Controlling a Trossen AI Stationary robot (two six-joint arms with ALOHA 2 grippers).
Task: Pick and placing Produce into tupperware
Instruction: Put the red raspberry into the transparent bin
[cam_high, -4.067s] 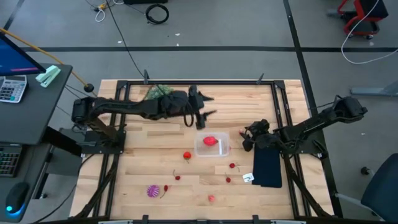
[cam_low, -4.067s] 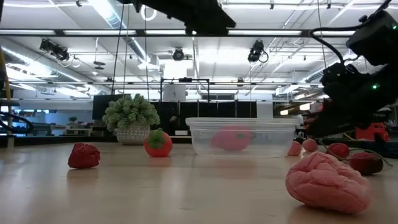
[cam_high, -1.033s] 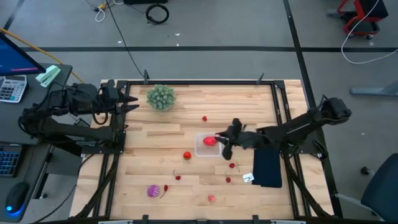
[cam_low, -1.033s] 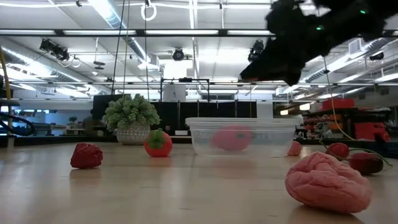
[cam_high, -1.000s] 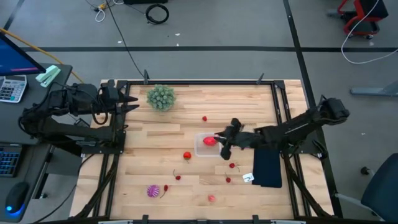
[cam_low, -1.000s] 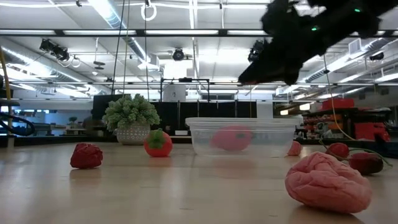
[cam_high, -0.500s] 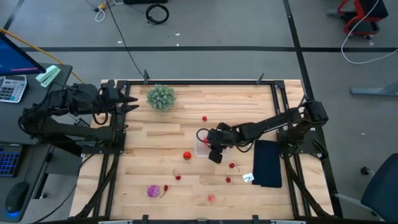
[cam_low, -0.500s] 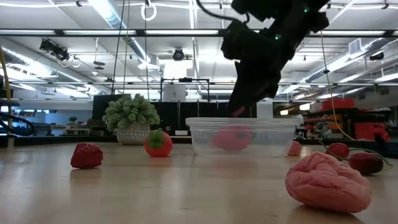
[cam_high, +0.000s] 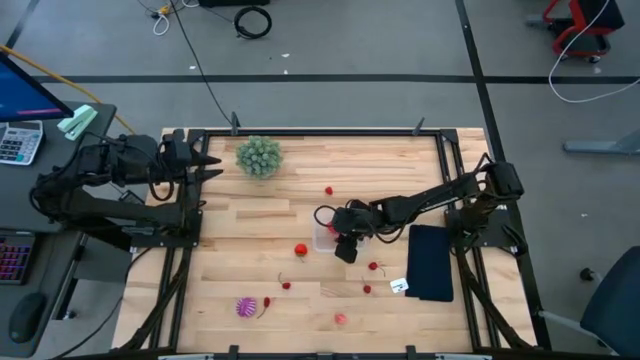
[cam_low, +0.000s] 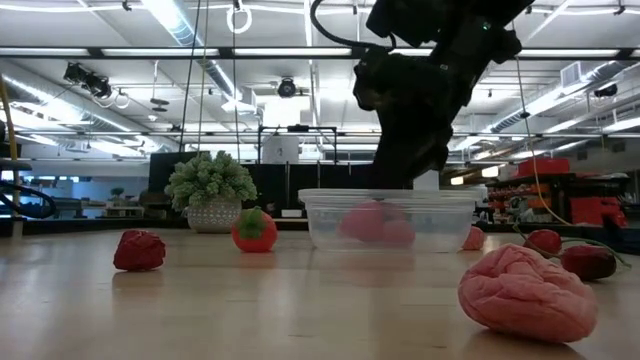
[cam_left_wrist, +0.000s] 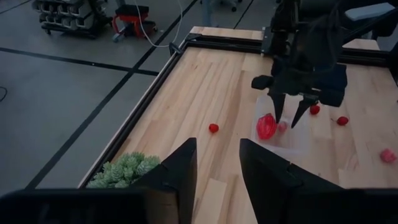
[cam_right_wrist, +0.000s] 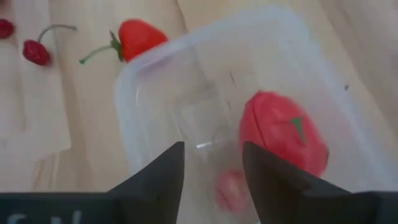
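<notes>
The tupperware (cam_right_wrist: 249, 99), a clear tub, stands mid-table (cam_low: 390, 222). In it lie a red tomato-like piece (cam_right_wrist: 283, 134) and a small pink piece (cam_right_wrist: 230, 190). My right gripper (cam_left_wrist: 289, 118) hangs open right above the tub, fingers pointing down (cam_high: 332, 224), touching nothing. Loose produce lies on the wood: a red strawberry (cam_high: 301, 250), a small red piece (cam_high: 329, 190), cherries (cam_high: 375, 266), a spiky purple piece (cam_high: 245, 306) and a pink piece (cam_high: 340, 319). My left gripper (cam_left_wrist: 217, 168) waits open at the table's far left corner (cam_high: 205, 165).
A bushy green plant (cam_high: 259, 156) stands near the far left corner. A flat dark pad (cam_high: 430, 262) lies right of the tub. A black frame (cam_high: 330, 132) rims the table. In the low view a big pink piece (cam_low: 527, 293) lies close to the near edge.
My right gripper has swung toward the table's left, from beside the tub's right end to above it, and has risen slightly. A small pink piece that was not in the tub before now lies in it beside the red one. The left arm has drawn back to the table's far left corner.
</notes>
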